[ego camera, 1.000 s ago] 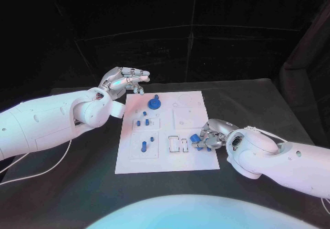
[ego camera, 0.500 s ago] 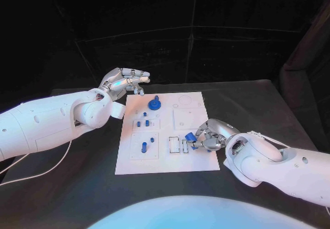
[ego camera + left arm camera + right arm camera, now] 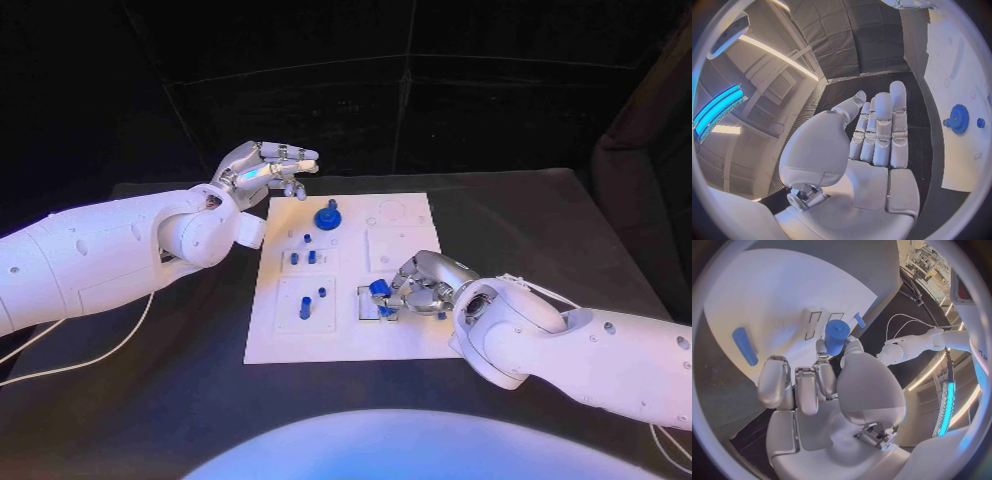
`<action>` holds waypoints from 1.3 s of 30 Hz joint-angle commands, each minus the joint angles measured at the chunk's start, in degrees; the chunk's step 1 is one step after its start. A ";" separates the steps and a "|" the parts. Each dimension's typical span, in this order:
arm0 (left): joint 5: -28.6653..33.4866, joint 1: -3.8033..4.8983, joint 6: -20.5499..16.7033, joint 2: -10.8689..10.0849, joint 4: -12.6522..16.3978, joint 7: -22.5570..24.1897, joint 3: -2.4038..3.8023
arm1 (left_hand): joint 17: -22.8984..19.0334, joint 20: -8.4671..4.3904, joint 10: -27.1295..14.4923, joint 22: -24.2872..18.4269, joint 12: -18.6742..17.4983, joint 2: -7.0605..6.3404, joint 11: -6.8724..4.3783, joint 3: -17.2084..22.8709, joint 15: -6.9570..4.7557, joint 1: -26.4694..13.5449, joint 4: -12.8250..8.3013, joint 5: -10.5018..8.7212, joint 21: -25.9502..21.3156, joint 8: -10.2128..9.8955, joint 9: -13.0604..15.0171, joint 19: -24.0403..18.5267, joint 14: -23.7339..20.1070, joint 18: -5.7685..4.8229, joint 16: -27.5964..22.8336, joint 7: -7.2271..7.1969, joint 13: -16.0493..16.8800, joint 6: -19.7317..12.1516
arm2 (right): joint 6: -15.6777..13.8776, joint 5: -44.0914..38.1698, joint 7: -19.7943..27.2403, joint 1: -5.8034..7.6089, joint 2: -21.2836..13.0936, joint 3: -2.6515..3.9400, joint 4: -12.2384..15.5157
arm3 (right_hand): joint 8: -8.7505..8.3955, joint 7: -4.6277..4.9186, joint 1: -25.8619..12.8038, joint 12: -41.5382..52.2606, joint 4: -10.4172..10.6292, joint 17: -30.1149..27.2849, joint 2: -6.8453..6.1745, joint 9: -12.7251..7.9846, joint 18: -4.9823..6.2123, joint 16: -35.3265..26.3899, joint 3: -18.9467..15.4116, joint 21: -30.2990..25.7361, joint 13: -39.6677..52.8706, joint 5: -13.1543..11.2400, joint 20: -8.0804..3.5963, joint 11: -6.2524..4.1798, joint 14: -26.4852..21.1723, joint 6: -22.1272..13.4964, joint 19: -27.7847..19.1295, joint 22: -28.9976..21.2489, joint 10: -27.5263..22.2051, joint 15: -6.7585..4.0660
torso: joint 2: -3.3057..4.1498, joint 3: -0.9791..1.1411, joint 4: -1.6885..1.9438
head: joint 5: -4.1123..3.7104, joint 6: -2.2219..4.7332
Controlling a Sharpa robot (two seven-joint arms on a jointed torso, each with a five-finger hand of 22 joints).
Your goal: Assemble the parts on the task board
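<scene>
1. Now the right robot hand [image 3: 414, 285] is pinching a blue part [image 3: 379, 288] over the task board [image 3: 408, 250] near its near-right slots.
2. Left robot hand [image 3: 268, 166], fingers curled on nothing, is hovering off the board's far-left corner above the bench [image 3: 519, 215].

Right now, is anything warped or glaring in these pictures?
Head view: no warp, task board evenly lit against dark surroundings. Left wrist view: fisheye bends the board's edge; bright blue light strip at the rim. Right wrist view: same bending; blue part in the right hand stays sharp.
</scene>
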 commanded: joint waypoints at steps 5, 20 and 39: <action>0.19 0.11 0.57 0.02 0.04 0.23 0.05 | -0.07 0.12 -0.36 -0.07 0.19 0.36 0.04 -0.34 -0.02 0.21 0.12 0.34 -0.32 0.32 -0.05 -0.11 -0.41 0.76 -0.21 0.41 -0.06 0.02 | 4.26 1.76 -2.05 0.10 1.71 0.05 -1.30 | 0.30 -1.31 -0.90 -0.41 0.00 4.97 0.42 0.51 -0.68 0.26 -0.68 0.34 -0.02 -0.51 -0.35 -0.41 4.26 2.05 0.31 0.08 0.17 -0.59 | 0.14 0.07 -0.12 | 0.56 -0.05; 0.19 0.13 0.64 0.13 -0.07 0.05 0.05 | -0.07 0.12 -0.36 -0.07 0.19 0.36 0.04 -0.34 -0.02 0.21 0.12 0.34 -0.32 0.32 -0.05 -0.11 -0.41 0.76 -0.21 0.41 -0.06 0.02 | 2.73 -0.46 -2.98 0.14 4.02 0.07 -3.10 | 0.11 -1.45 -3.56 -1.02 -0.05 4.68 0.14 1.07 -0.75 0.10 -2.62 0.39 -0.12 -5.05 -0.57 -0.52 4.19 2.09 0.36 0.33 0.15 -0.75 | 0.05 0.11 -0.23 | 0.97 -0.26; 0.19 0.15 0.93 0.05 -0.01 -0.29 0.05 | -0.14 0.13 -0.40 -0.12 0.22 0.34 0.05 -0.44 -0.01 0.18 0.12 0.34 -0.39 0.32 -0.06 -0.10 -0.42 0.76 -0.20 0.42 -0.07 -0.01 | 3.58 -3.95 -2.46 0.14 3.20 0.06 -1.80 | -0.60 -0.65 -6.95 -4.56 -2.27 3.24 -5.03 2.61 -0.66 -0.85 4.64 -0.06 -1.96 -15.99 -0.02 0.18 3.87 -0.21 -0.15 -0.03 -1.53 -0.15 | 0.03 0.21 -0.35 | 1.26 -0.41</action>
